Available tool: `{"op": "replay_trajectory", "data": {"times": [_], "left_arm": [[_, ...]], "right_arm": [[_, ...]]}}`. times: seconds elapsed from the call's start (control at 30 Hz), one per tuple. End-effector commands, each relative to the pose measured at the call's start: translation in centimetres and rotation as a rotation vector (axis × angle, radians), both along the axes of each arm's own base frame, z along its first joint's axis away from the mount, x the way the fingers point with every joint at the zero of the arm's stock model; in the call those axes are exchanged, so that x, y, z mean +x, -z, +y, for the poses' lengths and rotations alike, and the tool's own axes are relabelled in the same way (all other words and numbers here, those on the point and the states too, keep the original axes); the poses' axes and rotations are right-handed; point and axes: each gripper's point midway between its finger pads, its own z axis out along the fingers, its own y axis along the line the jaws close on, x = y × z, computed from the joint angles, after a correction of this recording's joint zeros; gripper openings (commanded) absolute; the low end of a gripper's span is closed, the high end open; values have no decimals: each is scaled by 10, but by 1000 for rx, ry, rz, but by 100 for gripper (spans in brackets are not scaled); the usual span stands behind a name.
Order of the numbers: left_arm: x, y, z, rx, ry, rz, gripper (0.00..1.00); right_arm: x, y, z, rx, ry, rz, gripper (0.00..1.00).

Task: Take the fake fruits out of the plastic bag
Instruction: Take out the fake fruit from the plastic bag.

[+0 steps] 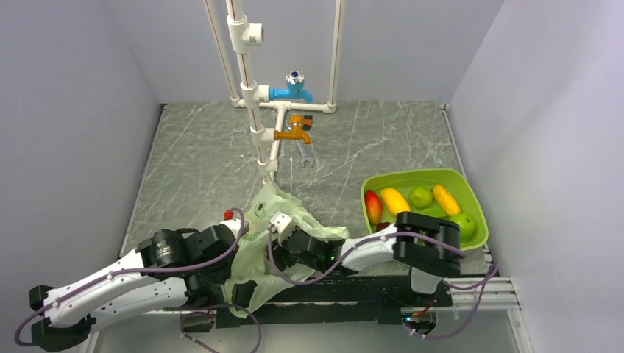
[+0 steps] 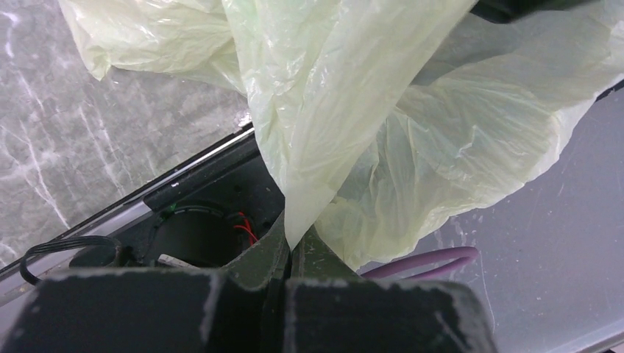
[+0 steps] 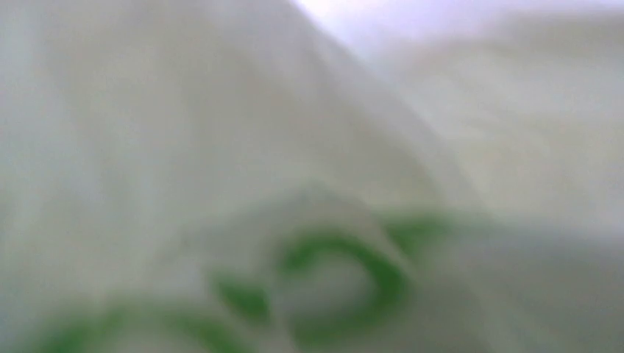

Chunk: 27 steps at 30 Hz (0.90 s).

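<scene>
My left gripper (image 2: 289, 246) is clamped tight on a pinched fold of the thin, crinkly, translucent pale green plastic bag (image 2: 353, 125). The bag is heaped between the two arms and drapes over the near edge of the grey marble-patterned table (image 1: 199, 162). My right gripper (image 1: 287, 246) is pushed into the bag. Its camera gives me only blurred film with green print, so though those jaws stand well apart, I cannot tell whether any fruit is inside. At least six glossy fake fruits (image 1: 421, 196), one red, two yellow, two green and a dark red one partly hidden by my right arm, lie in the lime-green rectangular tray (image 1: 412, 175) to the right.
</scene>
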Motion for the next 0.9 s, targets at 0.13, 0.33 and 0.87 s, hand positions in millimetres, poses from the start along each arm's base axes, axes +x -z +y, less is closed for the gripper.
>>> {"op": "replay_trajectory", "data": {"times": [0.13, 0.33, 0.87], "left_arm": [[12, -15, 9, -8, -105, -72, 0], [26, -32, 1, -76, -162, -137, 0], [74, -71, -43, -146, -90, -353, 0]], "right_arm": [[-8, -75, -25, 108, -13, -37, 18], [-24, -87, -31, 151, -63, 20, 3], [-34, -210, -37, 372, -119, -24, 0]]}}
